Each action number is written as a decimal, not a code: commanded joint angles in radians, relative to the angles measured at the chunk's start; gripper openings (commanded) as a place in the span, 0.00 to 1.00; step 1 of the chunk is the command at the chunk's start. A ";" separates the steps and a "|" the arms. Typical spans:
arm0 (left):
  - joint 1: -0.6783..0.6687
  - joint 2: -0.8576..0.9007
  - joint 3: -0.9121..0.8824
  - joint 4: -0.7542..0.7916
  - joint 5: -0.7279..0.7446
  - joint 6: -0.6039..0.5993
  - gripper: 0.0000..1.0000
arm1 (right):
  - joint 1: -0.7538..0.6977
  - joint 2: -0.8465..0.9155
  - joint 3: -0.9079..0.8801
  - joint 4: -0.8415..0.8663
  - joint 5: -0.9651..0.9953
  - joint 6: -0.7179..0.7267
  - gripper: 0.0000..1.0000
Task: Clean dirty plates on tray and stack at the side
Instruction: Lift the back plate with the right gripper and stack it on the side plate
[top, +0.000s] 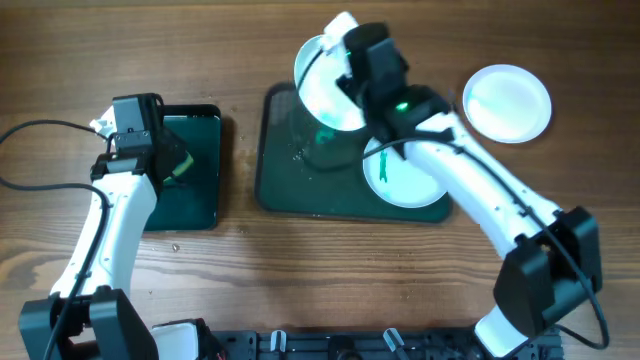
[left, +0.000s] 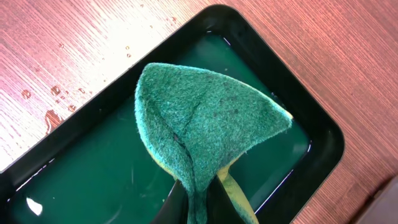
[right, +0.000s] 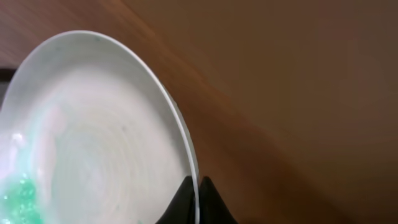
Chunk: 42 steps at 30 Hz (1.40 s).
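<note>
My right gripper (top: 345, 78) is shut on the rim of a white plate (top: 322, 85) and holds it tilted above the far part of the dark green tray (top: 290, 170). In the right wrist view the jaws (right: 196, 186) pinch the plate's edge, and the plate (right: 93, 137) has a teal-green smear at its lower left. A second smeared plate (top: 410, 178) lies on the tray's right side. A third plate (top: 508, 102) lies on the table at the far right. My left gripper (left: 198, 199) is shut on a folded green sponge (left: 205, 130) above the black tray (left: 311, 130).
The black tray (top: 190, 180) holds green liquid and stands left of the green tray. Water drops (left: 56, 99) lie on the wooden table beside it. A rail with clamps (top: 330, 345) runs along the near edge.
</note>
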<state>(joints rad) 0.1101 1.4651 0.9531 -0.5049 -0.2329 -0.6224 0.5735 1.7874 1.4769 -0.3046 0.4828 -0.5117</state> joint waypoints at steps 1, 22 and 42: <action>0.005 -0.006 -0.003 -0.005 0.016 0.006 0.04 | 0.098 -0.024 0.023 0.061 0.314 -0.344 0.04; 0.004 -0.006 -0.003 -0.013 0.043 0.006 0.04 | 0.274 -0.014 -0.008 -0.092 0.167 -0.417 0.04; 0.004 -0.006 -0.003 -0.009 0.061 0.006 0.04 | -0.828 -0.015 -0.008 -0.132 -0.850 0.676 0.04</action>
<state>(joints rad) 0.1097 1.4651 0.9527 -0.5194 -0.1791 -0.6224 -0.1066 1.7508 1.4639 -0.4099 -0.0994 -0.0643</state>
